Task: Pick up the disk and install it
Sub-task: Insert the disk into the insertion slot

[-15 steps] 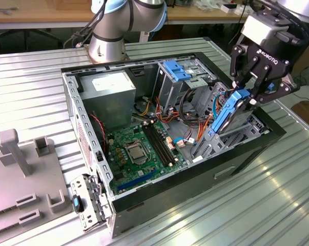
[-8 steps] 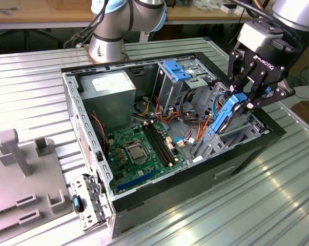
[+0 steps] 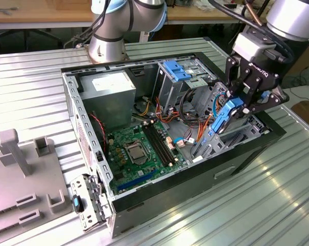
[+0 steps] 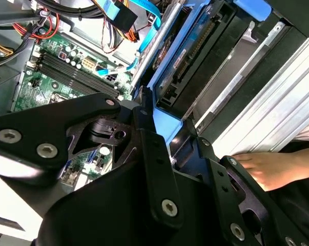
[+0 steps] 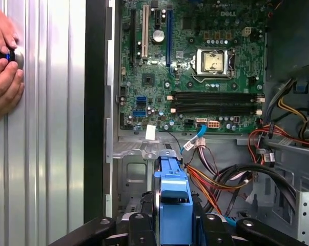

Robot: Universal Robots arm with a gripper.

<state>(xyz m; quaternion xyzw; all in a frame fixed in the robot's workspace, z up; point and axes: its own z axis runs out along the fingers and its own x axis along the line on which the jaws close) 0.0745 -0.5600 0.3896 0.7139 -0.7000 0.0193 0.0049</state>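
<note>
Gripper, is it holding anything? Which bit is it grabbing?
Yes. The gripper holds the disk, pinching the upper end of its blue frame from both sides. The rest slants down into the computer case.

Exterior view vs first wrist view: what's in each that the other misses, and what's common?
Exterior view, not the first wrist view: the arm's base beyond the case, and the grey fixture at the exterior view's left. First wrist view, not the exterior view: a person's hands over the ribbed table beside the case. Both: the green motherboard and the disk, its blue frame clamped in the pincer.
</note>
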